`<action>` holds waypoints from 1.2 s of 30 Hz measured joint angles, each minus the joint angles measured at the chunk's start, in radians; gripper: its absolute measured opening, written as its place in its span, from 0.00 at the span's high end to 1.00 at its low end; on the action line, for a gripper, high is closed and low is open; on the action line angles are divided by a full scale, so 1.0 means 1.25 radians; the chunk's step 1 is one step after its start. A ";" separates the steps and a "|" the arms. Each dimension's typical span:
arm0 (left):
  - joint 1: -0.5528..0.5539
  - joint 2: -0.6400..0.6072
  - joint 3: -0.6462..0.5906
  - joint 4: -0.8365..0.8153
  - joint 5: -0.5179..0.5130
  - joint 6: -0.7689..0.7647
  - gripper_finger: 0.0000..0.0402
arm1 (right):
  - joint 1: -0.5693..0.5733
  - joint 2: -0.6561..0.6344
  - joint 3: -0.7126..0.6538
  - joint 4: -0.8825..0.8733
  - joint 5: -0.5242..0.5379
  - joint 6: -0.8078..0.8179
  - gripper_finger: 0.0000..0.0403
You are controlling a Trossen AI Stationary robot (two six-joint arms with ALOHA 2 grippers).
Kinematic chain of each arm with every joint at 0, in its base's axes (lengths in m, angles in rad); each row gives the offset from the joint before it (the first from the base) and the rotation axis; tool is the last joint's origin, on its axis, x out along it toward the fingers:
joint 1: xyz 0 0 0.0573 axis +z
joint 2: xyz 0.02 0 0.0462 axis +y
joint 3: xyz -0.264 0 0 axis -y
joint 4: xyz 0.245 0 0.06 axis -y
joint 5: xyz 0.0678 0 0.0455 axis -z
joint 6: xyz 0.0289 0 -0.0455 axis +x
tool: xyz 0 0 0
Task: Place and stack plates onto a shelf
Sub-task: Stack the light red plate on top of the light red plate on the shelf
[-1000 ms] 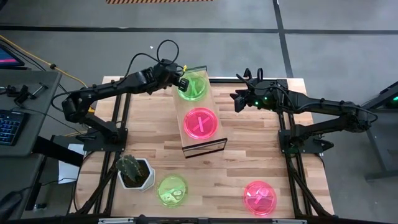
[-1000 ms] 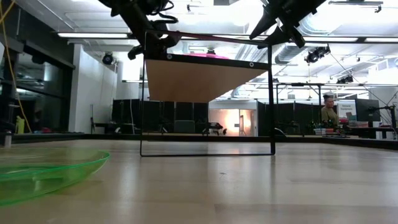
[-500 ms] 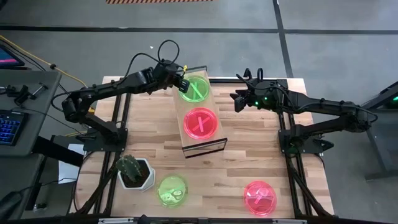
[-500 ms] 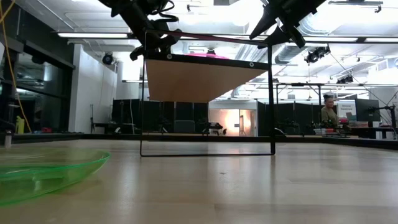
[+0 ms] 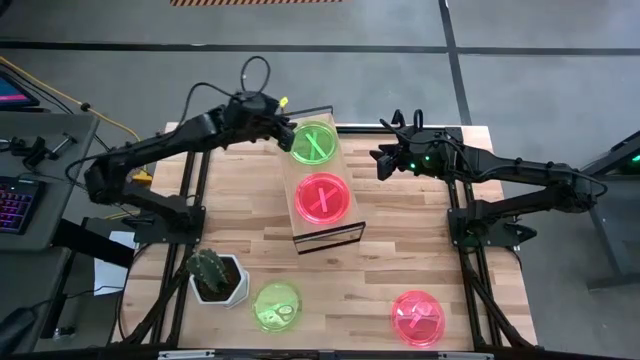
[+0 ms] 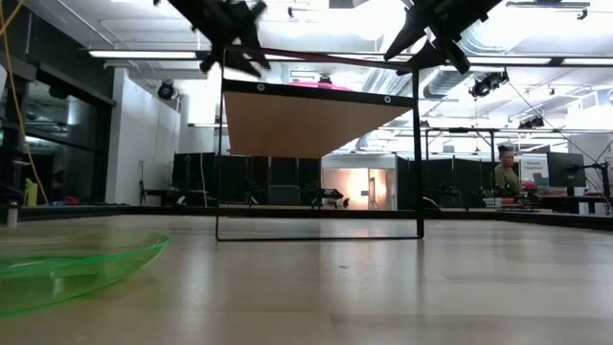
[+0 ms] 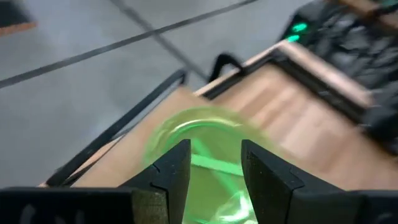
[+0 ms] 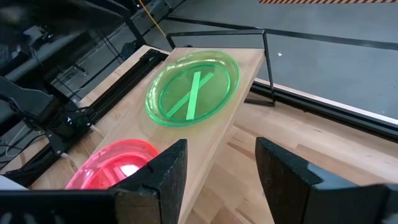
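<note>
Sitting on the shelf (image 5: 318,185) right now are a green plate (image 5: 313,143) at the far end and a pink plate (image 5: 323,197) mid-plank. Left gripper (image 5: 277,127) hovers just beside the green one, fingers apart, empty. Right gripper (image 5: 381,162) waits nearby, also spread. Another green plate (image 5: 275,305) lies on the table (image 5: 400,250) near a cactus (image 5: 213,274), and another pink plate well off to the right.
</note>
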 joint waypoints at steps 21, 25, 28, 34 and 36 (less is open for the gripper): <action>-0.081 -0.425 -0.437 0.585 0.120 0.006 0.67 | 0.000 0.000 0.000 0.000 -0.086 -0.035 0.57; -0.081 -0.436 -0.437 0.583 0.119 0.024 0.67 | 0.000 0.000 0.000 0.000 -0.112 -0.049 0.57; -0.081 -0.439 -0.437 0.581 0.118 0.025 0.67 | 0.000 0.000 0.000 0.000 -0.128 -0.058 0.57; -0.081 -0.439 -0.437 0.562 0.120 0.019 0.67 | 0.000 0.000 0.000 0.000 -0.155 -0.069 0.57; -0.081 -0.439 -0.437 0.552 0.120 0.018 0.67 | 0.000 0.000 0.000 0.000 -0.156 -0.069 0.57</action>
